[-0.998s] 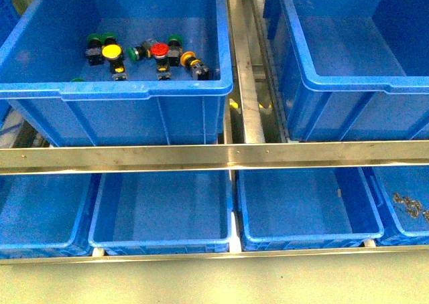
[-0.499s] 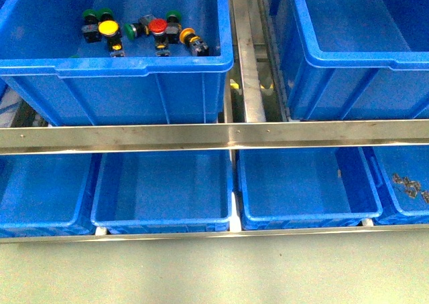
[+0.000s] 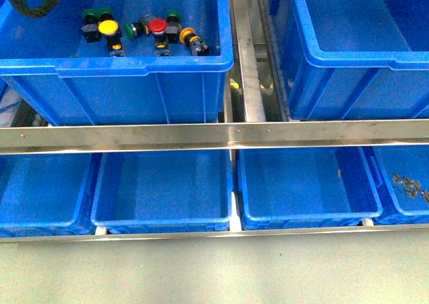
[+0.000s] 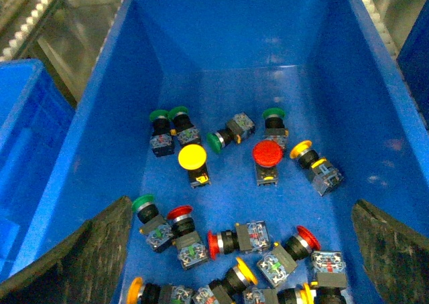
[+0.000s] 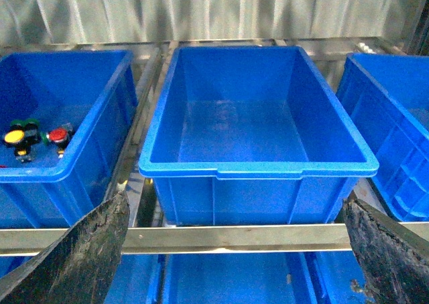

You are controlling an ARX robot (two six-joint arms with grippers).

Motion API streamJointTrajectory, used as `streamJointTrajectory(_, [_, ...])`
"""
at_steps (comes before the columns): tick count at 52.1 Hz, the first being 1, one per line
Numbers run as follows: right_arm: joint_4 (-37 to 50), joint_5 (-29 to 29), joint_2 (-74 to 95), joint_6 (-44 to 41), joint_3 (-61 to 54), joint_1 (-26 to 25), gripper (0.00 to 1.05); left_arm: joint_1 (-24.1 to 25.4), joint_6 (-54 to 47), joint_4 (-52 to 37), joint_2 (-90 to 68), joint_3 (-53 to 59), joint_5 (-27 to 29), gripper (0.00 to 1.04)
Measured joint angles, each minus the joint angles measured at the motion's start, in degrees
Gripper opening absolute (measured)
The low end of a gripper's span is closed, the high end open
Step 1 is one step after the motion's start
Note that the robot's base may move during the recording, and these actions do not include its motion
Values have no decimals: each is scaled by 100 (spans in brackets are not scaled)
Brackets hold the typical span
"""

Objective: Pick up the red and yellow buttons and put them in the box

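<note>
Hovering left fingers [image 4: 87, 257] spread above red and yellow buttons [image 4: 268, 153], labels [image 4: 257, 234] illegible

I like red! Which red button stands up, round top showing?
The red button beside the upright yellow button; the other red buttons lie on their sides.

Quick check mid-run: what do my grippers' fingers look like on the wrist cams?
The left gripper and right gripper each have two broad wedge-shaped fingers, black with a rough, grainy surface. No markings show. A dark braided loop in the front view may be arm cabling.
</note>
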State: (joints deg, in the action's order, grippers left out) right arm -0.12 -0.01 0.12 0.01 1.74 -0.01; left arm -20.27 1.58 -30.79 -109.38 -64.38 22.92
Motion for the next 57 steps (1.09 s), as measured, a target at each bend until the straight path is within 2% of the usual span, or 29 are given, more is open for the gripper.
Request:
streamJointTrajectory(22, [0, 0, 0, 0, 0, 0, 97, 66, 149, 673, -1239, -1412, -188, 97])
streamJointTrajectory(57, [0, 0, 0, 0, 0, 0, 97, -24, 15, 1106, -2221, -2492, -205, 97])
